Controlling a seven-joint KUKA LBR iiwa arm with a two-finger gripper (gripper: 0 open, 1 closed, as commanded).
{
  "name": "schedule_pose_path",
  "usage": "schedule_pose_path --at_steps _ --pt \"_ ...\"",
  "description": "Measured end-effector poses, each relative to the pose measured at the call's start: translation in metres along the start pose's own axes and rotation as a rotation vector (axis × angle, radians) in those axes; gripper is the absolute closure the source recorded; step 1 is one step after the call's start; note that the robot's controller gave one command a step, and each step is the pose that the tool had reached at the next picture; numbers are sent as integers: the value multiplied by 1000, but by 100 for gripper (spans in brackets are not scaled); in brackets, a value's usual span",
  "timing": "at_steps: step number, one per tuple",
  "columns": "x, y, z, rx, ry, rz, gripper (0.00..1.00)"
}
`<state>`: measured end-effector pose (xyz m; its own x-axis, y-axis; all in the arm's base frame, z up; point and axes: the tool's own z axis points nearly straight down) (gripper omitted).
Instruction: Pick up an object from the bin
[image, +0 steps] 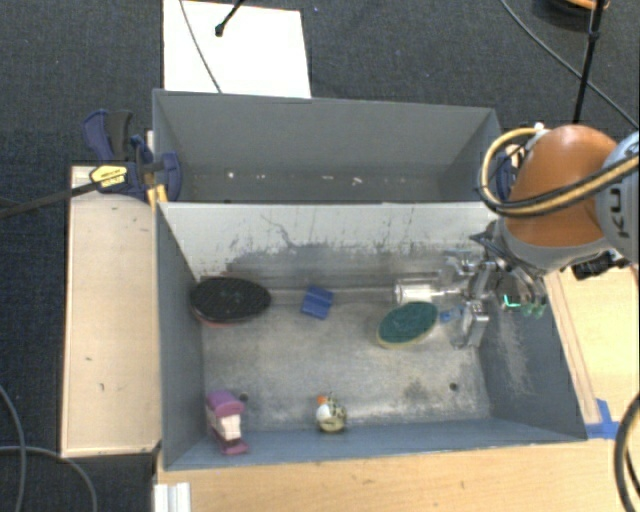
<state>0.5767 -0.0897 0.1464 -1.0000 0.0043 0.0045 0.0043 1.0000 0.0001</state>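
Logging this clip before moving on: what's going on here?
A robot arm reaches in from the right, its end effector low at the bin's right side, just beside a green round pad. Whether it grips anything I cannot tell. A black oval disc, a blue block, a pink toy and a small white toy lie apart on the floor.

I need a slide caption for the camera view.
Gripper beside a green disc at the right of the bin.
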Motion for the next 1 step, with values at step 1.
schedule_pose_path --at_steps 1 --pt "7 71 40 -4 -3 377 0"
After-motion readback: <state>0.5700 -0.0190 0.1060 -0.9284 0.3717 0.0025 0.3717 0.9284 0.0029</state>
